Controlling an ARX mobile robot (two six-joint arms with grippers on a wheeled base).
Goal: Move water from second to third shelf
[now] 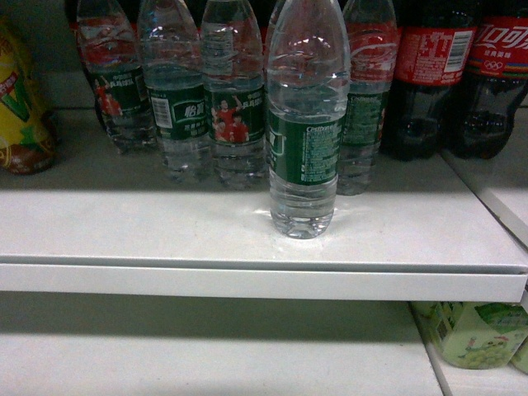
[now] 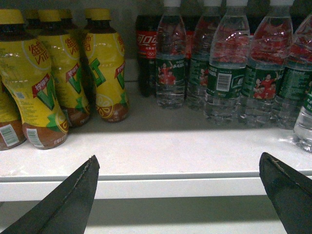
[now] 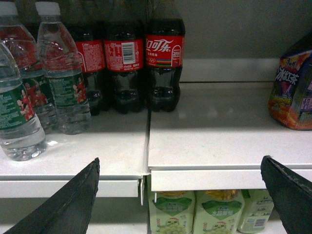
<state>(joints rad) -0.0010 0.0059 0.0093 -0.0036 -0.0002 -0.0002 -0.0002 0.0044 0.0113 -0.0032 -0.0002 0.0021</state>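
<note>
One water bottle (image 1: 307, 124) with a dark green label stands alone near the front of the white shelf (image 1: 247, 239), ahead of a row of like water bottles (image 1: 177, 99). The same front bottle shows at the right edge of the left wrist view (image 2: 304, 124) and at the far left of the right wrist view (image 3: 17, 117). My left gripper (image 2: 178, 165) is open, level with the shelf's front edge, nothing between its fingers. My right gripper (image 3: 180, 165) is open too, facing the shelf edge to the right of the water. Neither gripper appears in the head view.
Dark cola bottles (image 3: 124, 63) with red labels stand behind and right of the water. Yellow tea bottles (image 2: 58, 73) fill the shelf's left side. A purple and orange pack (image 3: 292, 92) sits far right. Light green cartons (image 3: 204, 214) stand on the shelf below, with a seam between shelf boards (image 3: 147, 146).
</note>
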